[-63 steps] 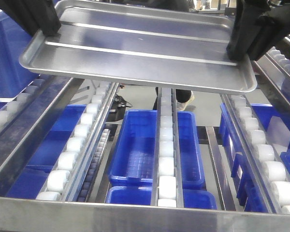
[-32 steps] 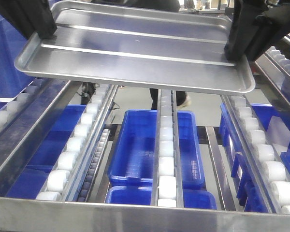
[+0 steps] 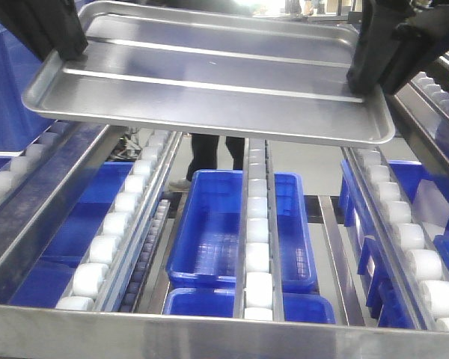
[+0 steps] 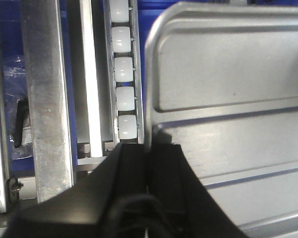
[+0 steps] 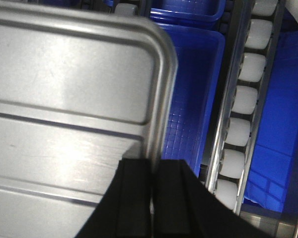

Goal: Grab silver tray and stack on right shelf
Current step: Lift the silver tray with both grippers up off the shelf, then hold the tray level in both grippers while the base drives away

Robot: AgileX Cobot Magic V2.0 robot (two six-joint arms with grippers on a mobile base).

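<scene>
L hand [image 4: 149, 166] is clamped on the short-side rim of the silver tray [image 3: 209, 82], w/ fingers either side of the rolled edge. R hand [image 5: 153, 186] pinches the opp. rim the same way. Prob. reason for two end grips: a wide shallow tray would twist or droop from one; here it sits roughly level side to side. The tray hangs in air over the right shelf [image 3: 209, 336], clear of the white rollers [image 3: 258, 254]. The blue bins [image 3: 217, 232] sit lower, under the rails. Looks like mid-carry, set-down not yet done.
</scene>
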